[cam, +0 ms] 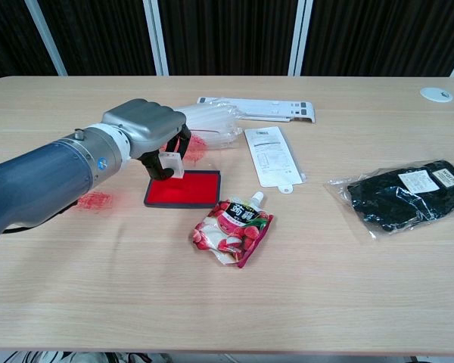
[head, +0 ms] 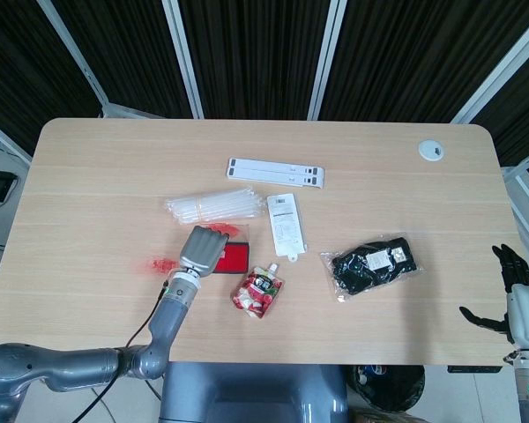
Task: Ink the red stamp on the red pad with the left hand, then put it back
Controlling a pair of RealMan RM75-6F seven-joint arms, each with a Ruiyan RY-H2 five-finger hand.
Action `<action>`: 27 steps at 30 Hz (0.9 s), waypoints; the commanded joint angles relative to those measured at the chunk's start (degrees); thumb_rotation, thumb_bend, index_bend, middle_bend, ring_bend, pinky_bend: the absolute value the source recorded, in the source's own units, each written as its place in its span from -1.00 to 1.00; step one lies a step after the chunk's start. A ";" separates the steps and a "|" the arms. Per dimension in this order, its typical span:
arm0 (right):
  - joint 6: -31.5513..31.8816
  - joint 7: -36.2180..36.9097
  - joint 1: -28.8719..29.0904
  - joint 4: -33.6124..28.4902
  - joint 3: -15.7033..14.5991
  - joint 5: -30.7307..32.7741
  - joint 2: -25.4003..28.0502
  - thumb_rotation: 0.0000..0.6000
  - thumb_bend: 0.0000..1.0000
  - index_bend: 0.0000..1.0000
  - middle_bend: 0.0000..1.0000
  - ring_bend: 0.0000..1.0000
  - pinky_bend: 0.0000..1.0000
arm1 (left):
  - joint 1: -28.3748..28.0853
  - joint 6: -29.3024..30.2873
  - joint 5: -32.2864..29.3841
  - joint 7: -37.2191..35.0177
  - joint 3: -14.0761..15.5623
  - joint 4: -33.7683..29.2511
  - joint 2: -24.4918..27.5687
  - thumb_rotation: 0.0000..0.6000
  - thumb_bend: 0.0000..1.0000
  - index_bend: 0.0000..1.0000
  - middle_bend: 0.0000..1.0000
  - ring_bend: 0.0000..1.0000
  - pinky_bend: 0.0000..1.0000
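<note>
My left hand [cam: 145, 130] grips the stamp [cam: 169, 165], a clear-handled block whose red base is hidden against the pad. The stamp stands on the back left part of the red ink pad [cam: 188, 189], a flat red rectangle in a dark tray. From above, the left hand [head: 204, 250] covers the stamp and the left half of the pad [head: 236, 256]. My right hand [head: 514, 289] hangs over the table's right front corner, fingers apart and holding nothing.
Red ink smudges [cam: 94, 200] mark the table left of the pad. A bag of clear straws [cam: 212, 125] lies just behind it, a lychee pouch [cam: 233, 230] just in front. A white packet [cam: 271, 156], white strip [cam: 257, 108] and black bag [cam: 405, 193] lie to the right.
</note>
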 commanded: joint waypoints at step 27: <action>-0.23 0.54 -0.01 0.15 -0.07 0.04 0.06 1.00 -0.68 -1.00 -1.00 -1.00 -0.60 | -1.59 -0.21 -2.34 -0.24 2.57 4.20 -2.35 1.00 0.14 0.39 0.39 0.08 0.23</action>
